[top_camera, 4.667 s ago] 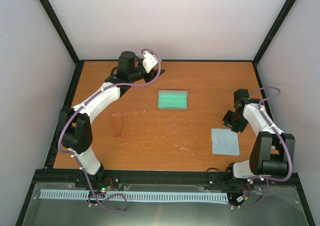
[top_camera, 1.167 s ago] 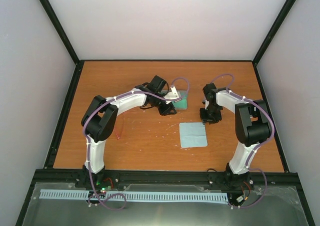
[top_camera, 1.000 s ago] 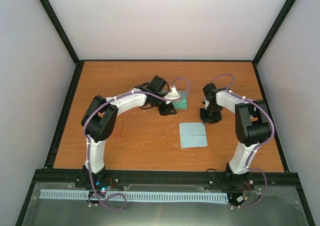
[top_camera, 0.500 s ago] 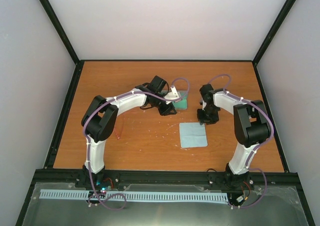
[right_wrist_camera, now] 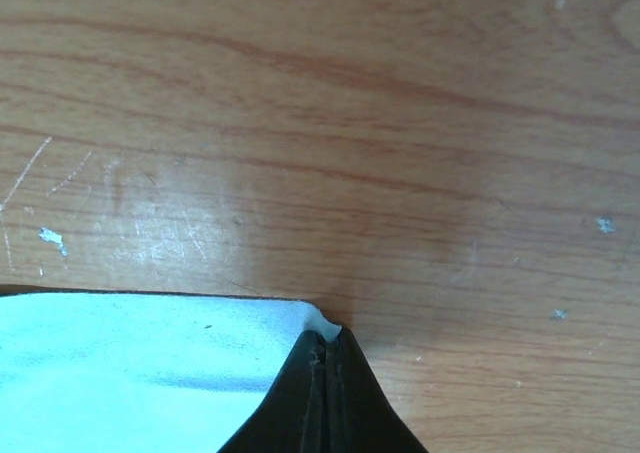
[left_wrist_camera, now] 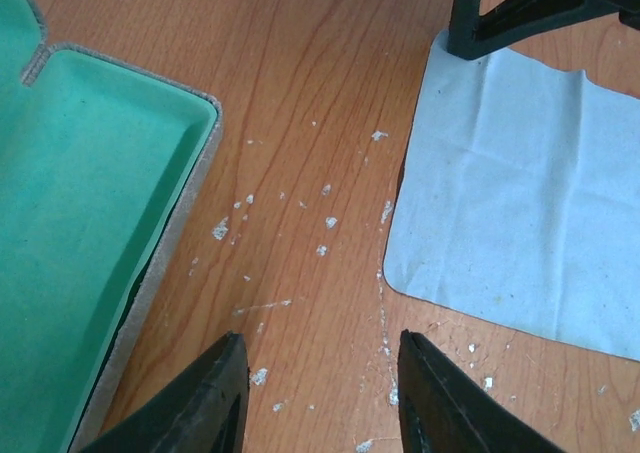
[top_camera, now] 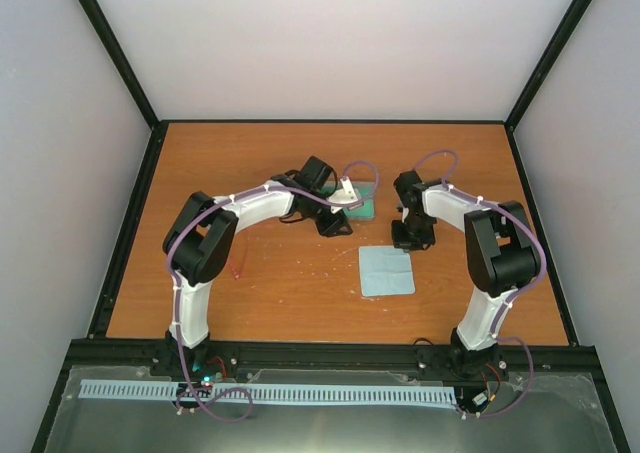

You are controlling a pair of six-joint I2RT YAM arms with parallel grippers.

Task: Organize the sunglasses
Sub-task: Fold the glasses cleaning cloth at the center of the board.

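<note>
The red-pink sunglasses (top_camera: 237, 265) lie on the table at the left, partly hidden behind the left arm's elbow. My left gripper (top_camera: 338, 225) is open and empty, low over bare wood beside the open grey case with green lining (top_camera: 366, 205). In the left wrist view the left gripper (left_wrist_camera: 325, 403) has the case (left_wrist_camera: 90, 223) to its left and the light blue cloth (left_wrist_camera: 520, 203) ahead on the right. My right gripper (top_camera: 408, 241) is shut on the far corner of the cloth (top_camera: 387, 270). The right wrist view shows this gripper (right_wrist_camera: 325, 341) pinching the cloth (right_wrist_camera: 130, 373).
The wooden table (top_camera: 450, 163) has black rails along its edges and plain walls behind. The right gripper's black fingers (left_wrist_camera: 510, 13) show at the top of the left wrist view, close to my left gripper. White specks dot the wood between case and cloth.
Since the oldest frame the left arm swung from the back to the case, and the right gripper brought the cloth from the right to the middle. In the last second the right gripper edged left.
</note>
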